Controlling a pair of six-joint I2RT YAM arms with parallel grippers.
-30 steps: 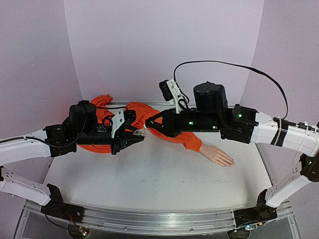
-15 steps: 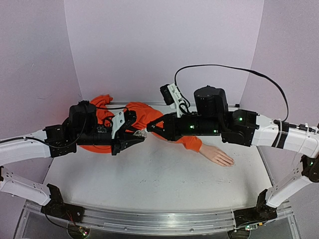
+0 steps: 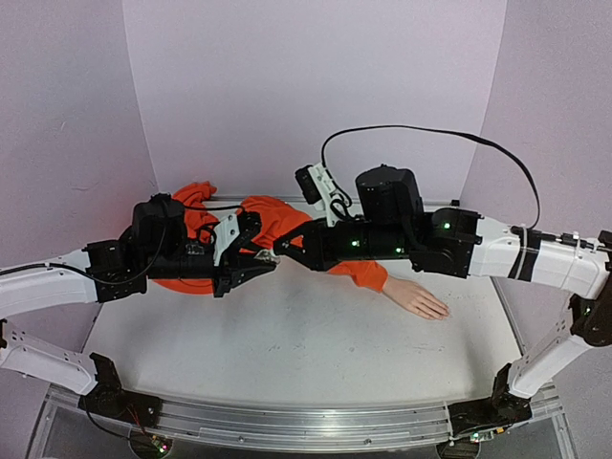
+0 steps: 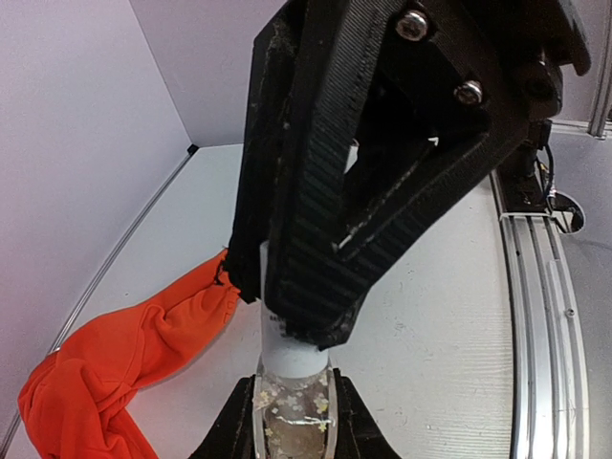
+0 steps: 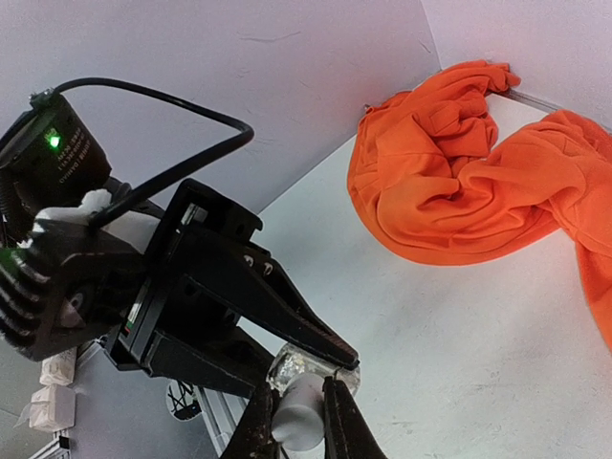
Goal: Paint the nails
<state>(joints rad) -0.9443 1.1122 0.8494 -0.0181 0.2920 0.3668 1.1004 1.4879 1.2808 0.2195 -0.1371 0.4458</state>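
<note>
— What changed?
— Right arm (image 3: 497, 251) edged toward nine o'clock; right jaws pinch the white cap (image 5: 299, 416), left jaws the small clear glassy bottle (image 5: 311, 366).
— Nails (image 3: 442, 313)?
— On the pale mannequin hand (image 3: 418, 299), four o'clock from the bottle. Probably uncapping first.

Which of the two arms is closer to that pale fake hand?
Right. The right arm reaches across close by the mannequin hand, its fingers gripping the cap of a bottle to the hand's left. The left arm is farther left, holding that bottle.
</note>
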